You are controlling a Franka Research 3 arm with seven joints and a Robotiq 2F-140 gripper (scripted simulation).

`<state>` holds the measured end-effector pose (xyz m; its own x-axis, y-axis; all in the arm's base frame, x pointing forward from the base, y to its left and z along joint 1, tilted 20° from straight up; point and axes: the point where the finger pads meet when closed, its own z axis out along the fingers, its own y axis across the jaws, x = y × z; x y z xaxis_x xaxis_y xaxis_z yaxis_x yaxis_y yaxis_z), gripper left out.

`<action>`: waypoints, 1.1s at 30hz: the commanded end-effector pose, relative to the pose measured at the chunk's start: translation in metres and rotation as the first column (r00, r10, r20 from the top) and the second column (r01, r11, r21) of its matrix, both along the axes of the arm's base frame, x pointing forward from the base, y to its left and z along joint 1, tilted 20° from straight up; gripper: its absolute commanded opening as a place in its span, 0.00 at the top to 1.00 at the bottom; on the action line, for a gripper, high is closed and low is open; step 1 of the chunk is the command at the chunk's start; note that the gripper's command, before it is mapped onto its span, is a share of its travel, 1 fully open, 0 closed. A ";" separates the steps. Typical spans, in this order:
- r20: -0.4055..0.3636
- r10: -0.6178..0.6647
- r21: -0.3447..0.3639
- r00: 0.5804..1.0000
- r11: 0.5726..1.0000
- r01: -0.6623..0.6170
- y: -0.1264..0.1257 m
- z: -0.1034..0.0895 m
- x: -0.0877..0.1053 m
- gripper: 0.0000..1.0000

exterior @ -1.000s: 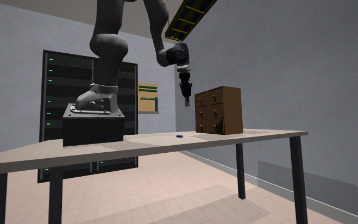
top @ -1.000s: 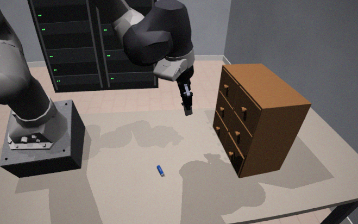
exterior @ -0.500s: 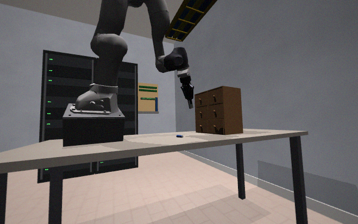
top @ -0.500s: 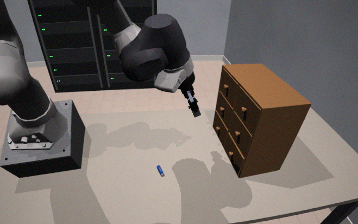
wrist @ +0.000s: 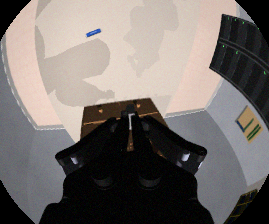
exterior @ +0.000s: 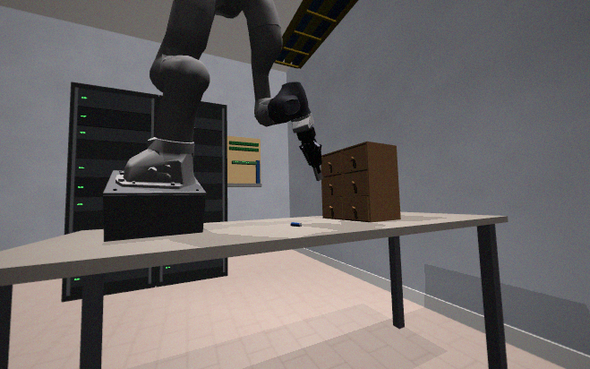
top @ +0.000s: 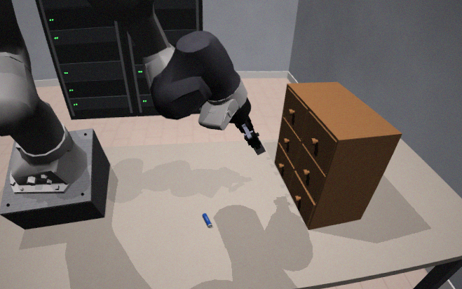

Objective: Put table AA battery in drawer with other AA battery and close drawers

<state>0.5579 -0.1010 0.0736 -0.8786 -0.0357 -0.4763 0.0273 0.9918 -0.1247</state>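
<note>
A blue AA battery point(top: 207, 220) point(exterior: 295, 224) point(wrist: 93, 33) lies on its side on the table, in front of the chest. The brown wooden chest point(top: 359, 179) point(exterior: 383, 183) stands upright with two columns of three drawers, each with a small knob; all drawers look pushed in. Its front also shows in the wrist view point(wrist: 92, 114), partly hidden by the gripper. My gripper point(top: 260, 152) point(exterior: 318, 176) point(wrist: 130, 110) is shut and empty, tilted down toward the chest, in front of the far column's drawers and well above the table. The insides of the drawers are hidden.
The robot's base block point(top: 97, 186) point(exterior: 153, 218) stands at the other end of the table point(top: 174, 251) point(exterior: 251, 243) from the chest. A wall is behind the chest. A black server rack point(top: 92, 82) point(exterior: 108, 137) stands beyond the table.
</note>
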 end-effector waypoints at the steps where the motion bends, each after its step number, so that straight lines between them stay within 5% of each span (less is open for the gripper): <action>1: 0.022 0.013 -0.005 1.000 1.000 -0.013 0.002 0.004 0.005 1.00; 21: 0.071 0.010 -0.028 0.997 1.000 -0.008 -0.009 0.003 0.007 1.00; 33: 0.190 0.005 -0.120 0.982 0.993 0.018 -0.043 0.007 0.005 1.00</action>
